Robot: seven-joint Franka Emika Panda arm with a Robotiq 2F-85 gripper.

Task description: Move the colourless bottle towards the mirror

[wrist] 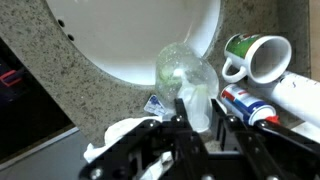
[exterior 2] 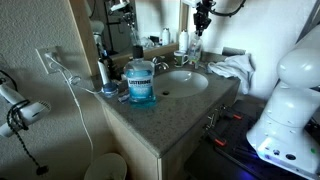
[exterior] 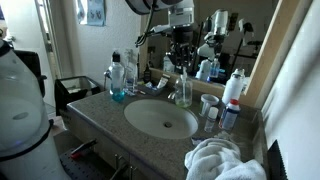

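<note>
The colourless bottle point(exterior: 183, 93) is small and see-through. It hangs upright from my gripper above the speckled counter at the back rim of the sink point(exterior: 160, 120), just in front of the mirror point(exterior: 262, 50) with its light wooden frame. My gripper point(exterior: 181, 68) carries it from above by its thin neck. In the wrist view the two black fingers of my gripper point(wrist: 198, 112) press against both sides of the neck, and the rounded body of the bottle point(wrist: 180, 70) shows beyond them. My gripper also shows in an exterior view point(exterior 2: 200, 27), near the back wall.
A white and green mug point(wrist: 262, 55) and a red, white and blue tube point(wrist: 252, 103) lie close beside the bottle. A white bottle with a white cap point(exterior: 234, 88) stands by the mirror frame. A blue mouthwash bottle point(exterior 2: 141, 82) and a crumpled white towel point(exterior: 220, 160) sit on the counter.
</note>
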